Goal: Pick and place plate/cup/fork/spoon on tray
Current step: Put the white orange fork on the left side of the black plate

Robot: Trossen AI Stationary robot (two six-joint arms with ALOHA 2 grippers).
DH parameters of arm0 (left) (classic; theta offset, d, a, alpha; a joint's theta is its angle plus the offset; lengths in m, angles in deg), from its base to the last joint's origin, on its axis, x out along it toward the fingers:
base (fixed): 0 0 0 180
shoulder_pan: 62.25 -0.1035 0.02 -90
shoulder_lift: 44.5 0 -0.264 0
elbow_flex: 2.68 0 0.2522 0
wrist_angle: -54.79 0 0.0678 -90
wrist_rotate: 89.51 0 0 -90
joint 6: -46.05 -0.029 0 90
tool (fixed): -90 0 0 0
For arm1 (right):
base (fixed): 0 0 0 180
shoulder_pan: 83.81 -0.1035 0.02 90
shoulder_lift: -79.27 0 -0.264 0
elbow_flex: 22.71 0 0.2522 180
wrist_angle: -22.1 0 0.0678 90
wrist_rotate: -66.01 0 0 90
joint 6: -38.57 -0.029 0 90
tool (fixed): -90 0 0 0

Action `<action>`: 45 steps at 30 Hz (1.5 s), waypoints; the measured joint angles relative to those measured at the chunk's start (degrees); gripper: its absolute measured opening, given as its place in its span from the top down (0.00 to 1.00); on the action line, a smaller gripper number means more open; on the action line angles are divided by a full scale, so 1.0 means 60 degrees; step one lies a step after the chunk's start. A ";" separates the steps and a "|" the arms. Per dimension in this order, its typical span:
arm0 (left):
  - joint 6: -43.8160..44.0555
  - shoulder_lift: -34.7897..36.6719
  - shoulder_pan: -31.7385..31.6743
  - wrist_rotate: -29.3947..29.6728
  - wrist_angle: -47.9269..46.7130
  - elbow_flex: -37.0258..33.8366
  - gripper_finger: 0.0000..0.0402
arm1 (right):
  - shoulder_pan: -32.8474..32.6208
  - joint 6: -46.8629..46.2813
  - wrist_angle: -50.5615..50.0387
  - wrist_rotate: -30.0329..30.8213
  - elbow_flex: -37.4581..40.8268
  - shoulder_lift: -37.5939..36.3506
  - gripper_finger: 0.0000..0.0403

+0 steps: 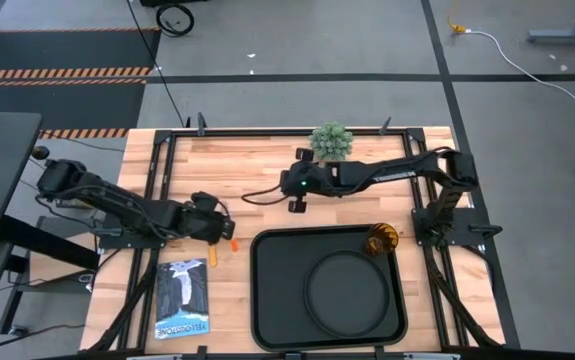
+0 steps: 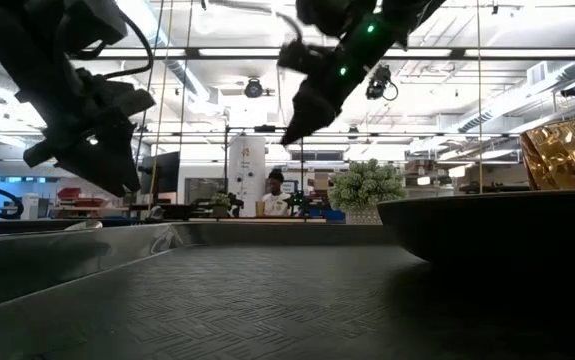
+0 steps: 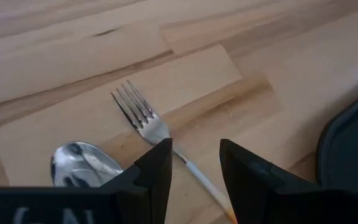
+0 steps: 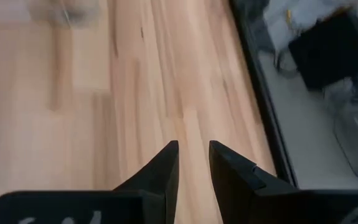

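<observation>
The fork [image 3: 142, 114] lies flat on the wooden table, silver tines pointing away from my left gripper [image 3: 196, 163]. That gripper is open, with one finger on either side of the fork's thin handle [image 3: 194, 176]. The spoon's bowl [image 3: 79, 165] lies beside the fork. In the high view my left gripper [image 1: 222, 228] is just left of the tray [image 1: 267, 300]. The round black plate [image 1: 347, 288] lies in the tray, and the amber cup [image 1: 380, 240] stands in its far right corner. My right gripper [image 1: 295, 203] hovers empty over the table's far middle, its fingers a narrow gap apart [image 4: 194, 163].
A green potted plant [image 1: 332, 142] stands at the table's far edge behind my right arm. A printed booklet [image 1: 182, 300] lies near the front edge, left of the tray. Bare wood lies between the tray and the far edge. A person shows far off in the room [image 2: 275, 192].
</observation>
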 joint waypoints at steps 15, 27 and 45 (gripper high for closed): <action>0.3038 -0.2898 0.0317 -0.0011 -0.3613 0.2702 0.65 | -0.0032 0.0342 0.4308 -0.1207 0.3952 -0.3750 0.81; 0.2088 -0.3829 0.0259 0.0003 -0.4440 0.3378 0.65 | -0.0700 0.0335 0.6533 -0.1274 0.6252 -0.5699 0.81; 0.4786 -0.4904 -0.0391 -0.0354 -0.2829 0.3367 0.65 | -0.1050 0.0339 0.6675 -0.1495 0.6497 -0.5929 0.81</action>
